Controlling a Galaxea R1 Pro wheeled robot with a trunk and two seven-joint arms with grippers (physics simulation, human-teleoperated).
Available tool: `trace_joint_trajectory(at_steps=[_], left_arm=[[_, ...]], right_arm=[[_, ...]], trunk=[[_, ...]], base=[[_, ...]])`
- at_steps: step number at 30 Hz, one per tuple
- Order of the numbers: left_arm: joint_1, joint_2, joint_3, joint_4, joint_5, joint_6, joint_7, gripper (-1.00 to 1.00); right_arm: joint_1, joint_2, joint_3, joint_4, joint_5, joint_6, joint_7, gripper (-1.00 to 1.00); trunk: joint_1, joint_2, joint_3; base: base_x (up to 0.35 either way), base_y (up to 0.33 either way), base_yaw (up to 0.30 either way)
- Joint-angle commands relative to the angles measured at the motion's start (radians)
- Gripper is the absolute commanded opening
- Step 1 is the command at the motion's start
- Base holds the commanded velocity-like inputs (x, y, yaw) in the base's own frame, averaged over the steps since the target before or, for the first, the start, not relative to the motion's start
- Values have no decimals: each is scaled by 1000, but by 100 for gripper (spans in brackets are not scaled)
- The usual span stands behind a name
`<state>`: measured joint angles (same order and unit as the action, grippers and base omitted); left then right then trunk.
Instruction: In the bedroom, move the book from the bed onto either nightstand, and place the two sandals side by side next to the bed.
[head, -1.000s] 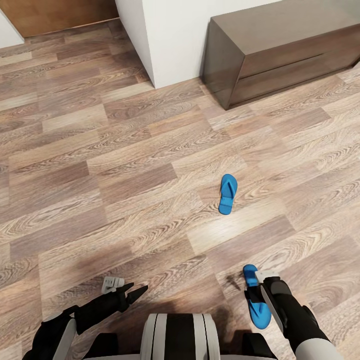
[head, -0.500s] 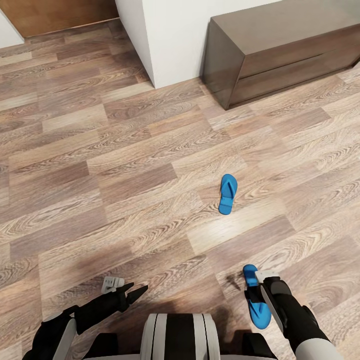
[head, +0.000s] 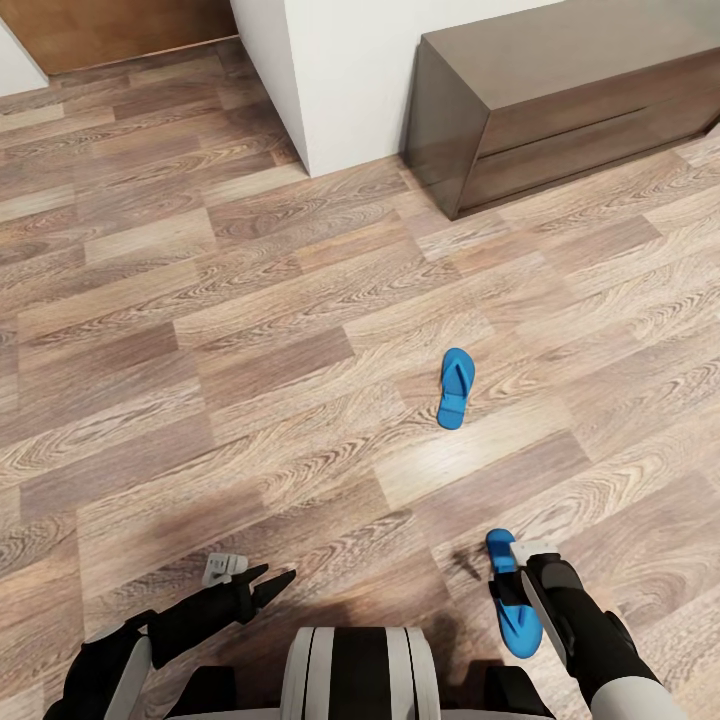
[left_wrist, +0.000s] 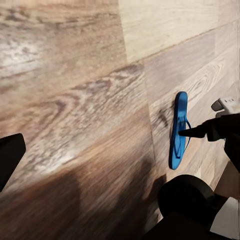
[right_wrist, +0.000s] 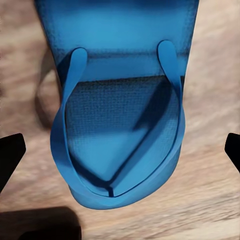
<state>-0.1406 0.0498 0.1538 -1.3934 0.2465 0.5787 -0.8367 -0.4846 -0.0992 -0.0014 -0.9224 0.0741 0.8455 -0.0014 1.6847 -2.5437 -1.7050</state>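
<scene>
Right gripper (head: 512, 585) sits low at five o'clock, directly over the near sandal (head: 517, 605), its fingers spread wide to either side of the bright blue sole (right_wrist: 120, 135) with thin thong straps, not clamped. Left gripper (head: 262, 585) hangs at seven o'clock over bare planks, fingers apart. Out between three and four o'clock lies the second sandal (head: 456, 388), flat on the wood-plank floor (head: 250, 380). Beyond, a dark cabinet (head: 570, 110) beside a white wall (head: 350, 80).
</scene>
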Motion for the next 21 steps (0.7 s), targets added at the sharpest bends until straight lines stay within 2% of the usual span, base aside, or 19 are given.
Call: trace_joint_trajectory(at_steps=[1,4,8,13,21], left_arm=[[0,2,1,-8,14,9,-10,100],[0,5,2,-76,101,24,-65,100],[-1,7,3,-143,168,87,-86,100],[-1,7,4,-168,194,147,-93,100],[-1,7,4,-197,208,160,-93,100]], right_arm=[[0,0,0,-1,7,5,3,100],[0,0,0,-1,7,4,3,100],[0,0,0,-1,7,4,3,100],[0,0,0,-1,7,4,3,100],[0,0,0,-1,7,5,3,100]], trunk=[[0,0,0],[0,0,0],[0,0,0],[0,0,0],[0,0,0]], base=[[0,0,0],[0,0,0],[0,0,0],[0,0,0],[0,0,0]])
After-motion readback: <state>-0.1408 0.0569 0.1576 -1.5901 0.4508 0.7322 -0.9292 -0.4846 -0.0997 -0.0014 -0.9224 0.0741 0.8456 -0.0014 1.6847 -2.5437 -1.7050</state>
